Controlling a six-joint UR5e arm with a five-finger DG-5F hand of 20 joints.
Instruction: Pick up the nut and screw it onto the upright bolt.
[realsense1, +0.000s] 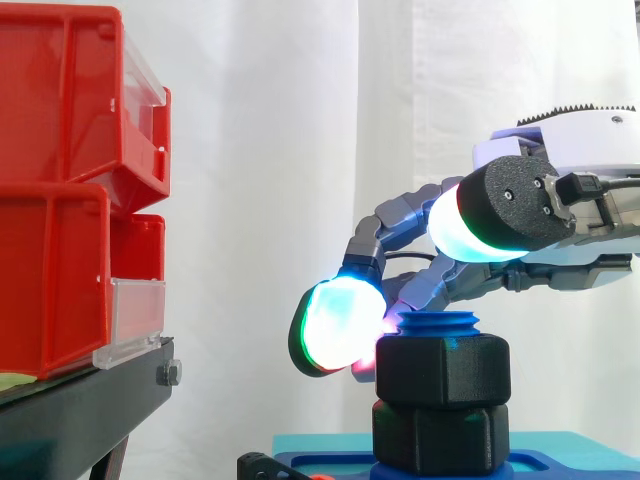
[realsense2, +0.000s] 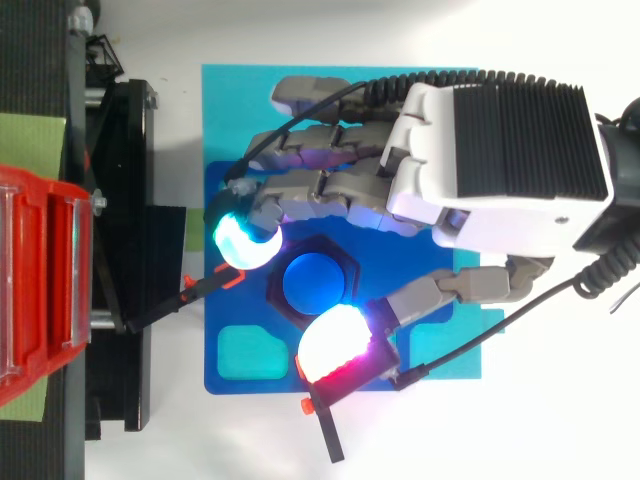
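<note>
A: Where's the nut, beyond the red plastic bins (realsense1: 60, 200) and the flat blue base plate (realsense2: 270, 378)?

B: The grey robot hand (realsense2: 490, 150) holds its curled glowing pads clear of the black hexagonal nut (realsense1: 442, 368). It sits on the upright blue threaded bolt (realsense2: 313, 283).

A: Handling?

B: Probably light, rigid and smooth. Hold opposite flats and turn squarely, or it may cross-thread.

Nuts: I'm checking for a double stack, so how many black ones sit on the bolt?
2. The upper nut, free of the hand, sits near the top of the blue bolt; the lower nut lies directly under it, touching.
</note>
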